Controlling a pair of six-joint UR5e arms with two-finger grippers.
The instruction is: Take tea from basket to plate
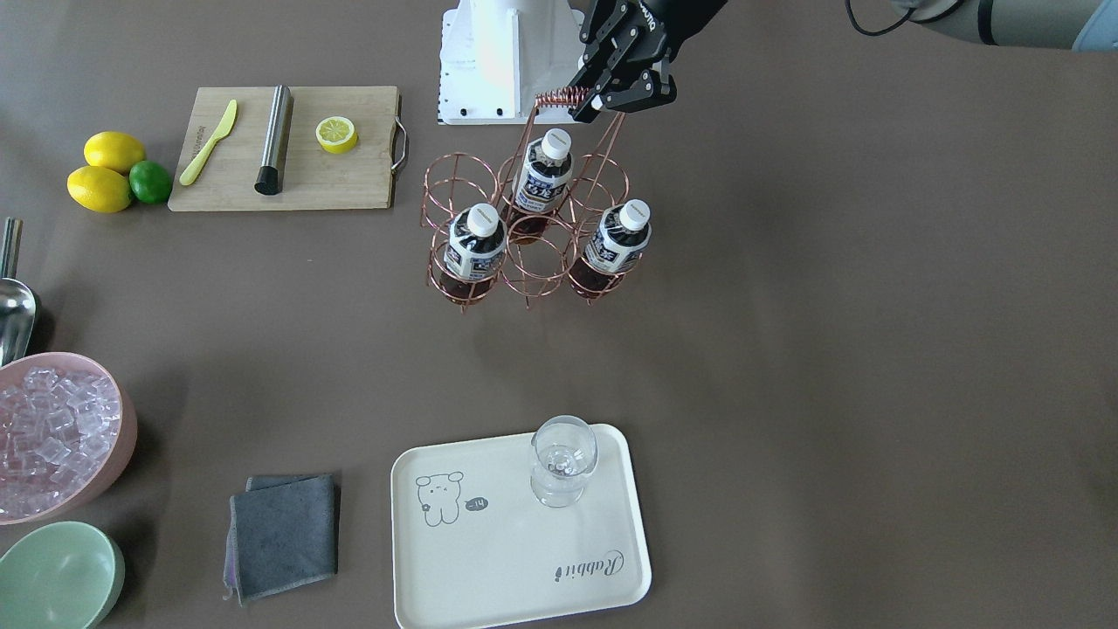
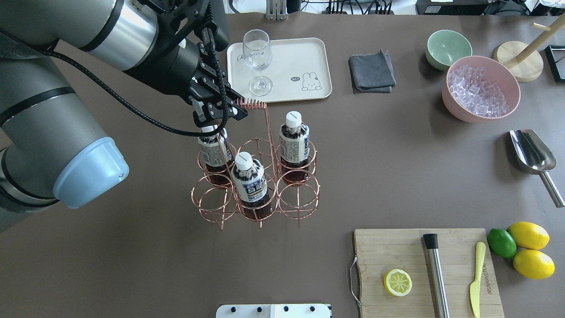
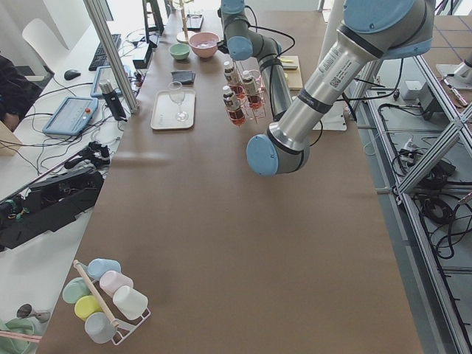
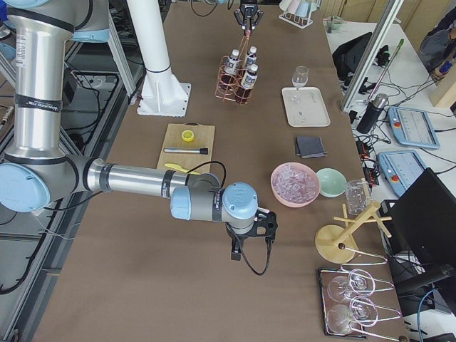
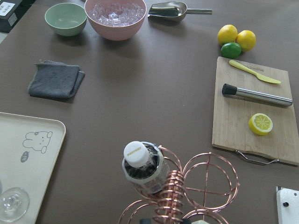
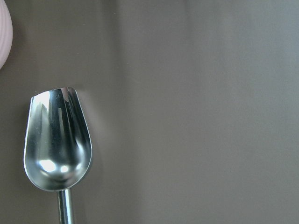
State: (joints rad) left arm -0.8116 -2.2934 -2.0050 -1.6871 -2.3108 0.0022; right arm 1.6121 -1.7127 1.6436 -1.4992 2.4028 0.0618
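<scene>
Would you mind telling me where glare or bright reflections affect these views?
Front-facing view: the white robot base is washed out by glare. Right wrist view: the metal scoop carries bright highlights in its hollow and looks slightly soft. Left wrist view: the light is even, with only soft shadows beside the pink bowl.

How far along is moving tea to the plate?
Nothing done yet: all three tea bottles sit in the basket, and the plate holds only a glass. In hand: the left gripper holds the basket's coiled handle. Left: carrying the whole basket over to the plate.
</scene>
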